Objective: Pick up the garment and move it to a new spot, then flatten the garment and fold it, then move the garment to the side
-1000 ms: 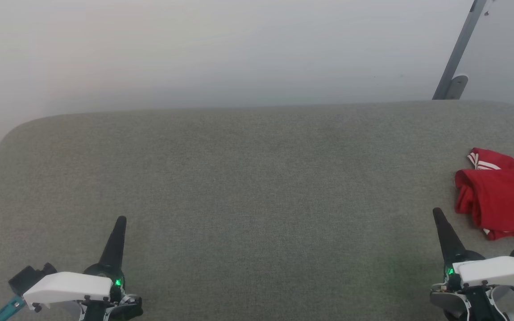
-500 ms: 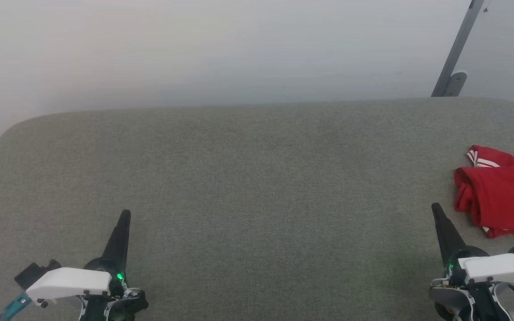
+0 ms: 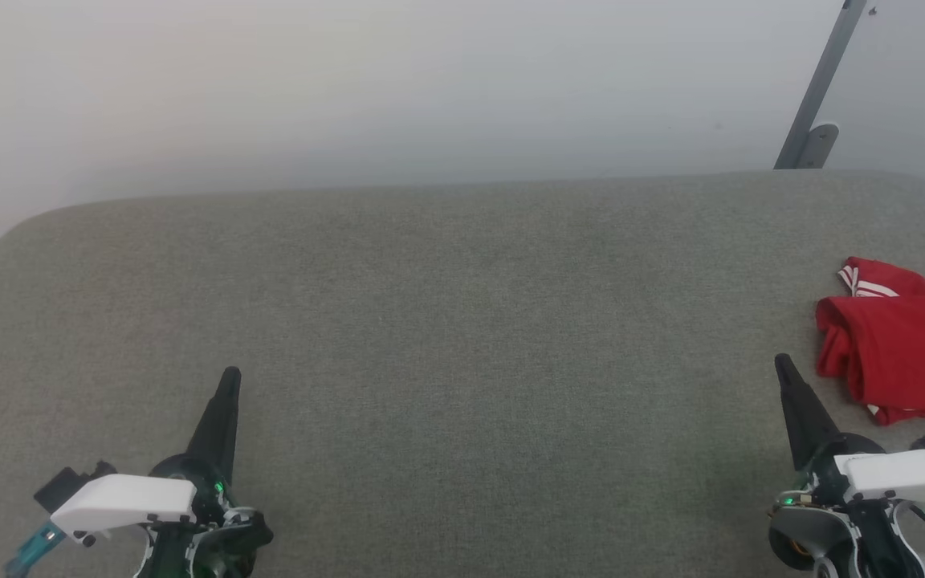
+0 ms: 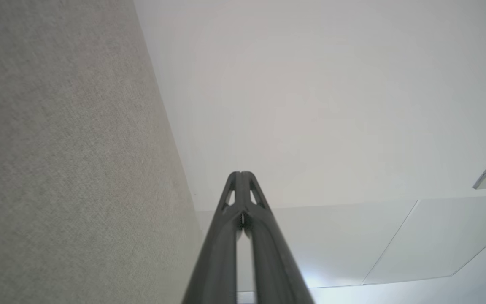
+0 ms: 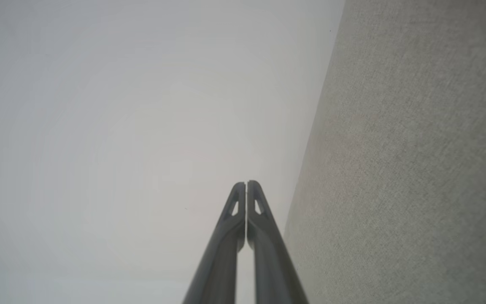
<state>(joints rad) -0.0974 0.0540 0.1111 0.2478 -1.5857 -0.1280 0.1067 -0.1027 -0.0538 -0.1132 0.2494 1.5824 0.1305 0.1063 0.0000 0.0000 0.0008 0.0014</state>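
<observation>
the garment (image 3: 904, 353) lies in a folded red bundle on the grey fabric surface (image 3: 462, 321), out at about 3 o'clock in the head view, where the frame edge cuts it off. a bit of red-and-white striped trim shows at its 11 o'clock corner and a sliver of white at its 6 o'clock edge. the left gripper (image 3: 230, 376) sits low at roughly 7 o'clock, its dark fingers pressed together into one point aimed near 12 o'clock, clenched on nothing and well apart from the garment. the right gripper (image 3: 782, 363) sits at about 4 o'clock, also clenched and empty, its tip leaning slightly toward 11 o'clock and ending near the garment's 8 o'clock corner without touching it. in the left wrist view the fingers (image 4: 222, 236) meet at their tips, with grey fabric at 9 o'clock. in the right wrist view the fingers (image 5: 268, 253) are closed too, with fabric at 3 o'clock. behind the surface stands a pale wall (image 3: 350, 88), and a slanted grey metal bar (image 3: 820, 88) rises at about 1 o'clock.
</observation>
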